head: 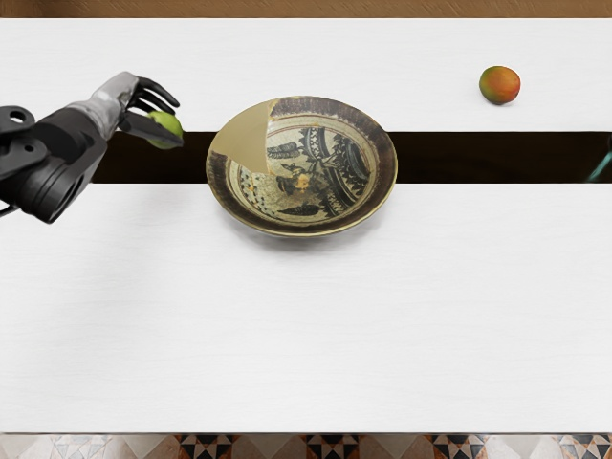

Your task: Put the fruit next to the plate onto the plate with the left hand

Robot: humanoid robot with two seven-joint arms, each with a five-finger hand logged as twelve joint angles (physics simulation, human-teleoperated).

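Left hand: you see the left hand (pixel 140 103) at the upper left of the head view, on an arm that enters from the left edge.
Grip: its dark fingers (pixel 159 94) are curled around the green fruit (pixel 167 125), 1 of them lying across the fruit's front. The hand is closed on it.
Green fruit: small, round and yellow-green. It sits in the hand just left of the plate, not touching it. It is lifted, not resting on the surface.
Plate: the plate (pixel 385 153) is a shallow round dish with a brown rim and dark figures painted inside, and a plain tan wedge at its upper left. No fruit lies in it.
Plate position: it sits centre-frame, straddling the dark gap (pixel 478 158) that runs across the table (pixel 306 316).
Other fruit: 1 red-and-green fruit (pixel 499 84) lies on the far strip of the table, top right, well apart from the plate.
Right hand: you have no right hand in view.
Floor: patterned tiles (pixel 316 447) show along the bottom edge.
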